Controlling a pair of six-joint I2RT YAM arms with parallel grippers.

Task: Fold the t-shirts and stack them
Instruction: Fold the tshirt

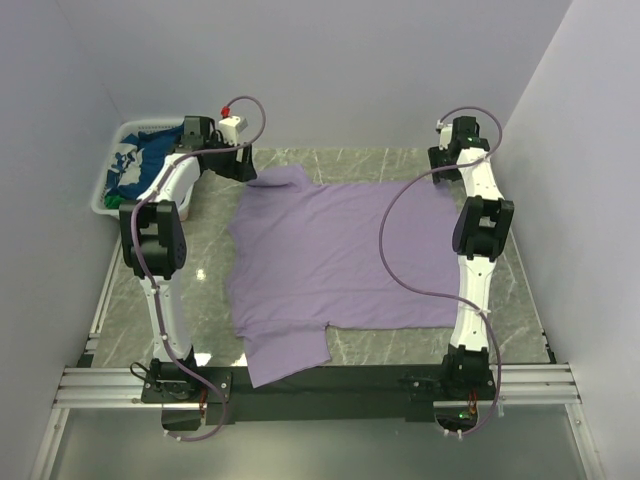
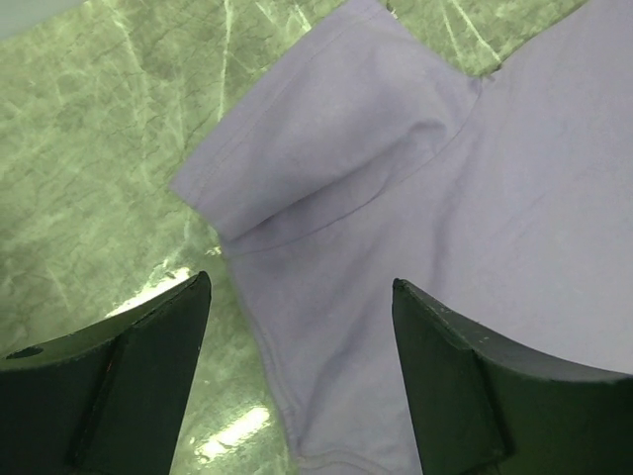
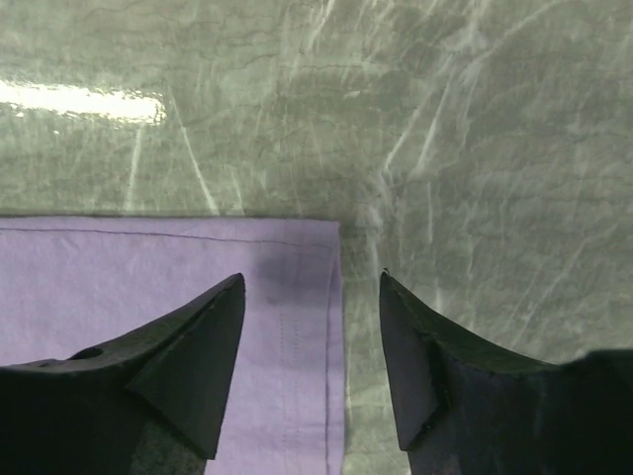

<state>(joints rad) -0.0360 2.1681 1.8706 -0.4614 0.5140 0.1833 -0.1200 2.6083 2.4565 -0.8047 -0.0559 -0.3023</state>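
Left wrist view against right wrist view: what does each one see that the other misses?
Only the left wrist view shows a short sleeve of the lavender t-shirt, under the left claw. Only the right wrist view shows a square stitched corner of that shirt, under the right claw. Both show the shirt lying on the green marble table, with an open claw above it that holds nothing.
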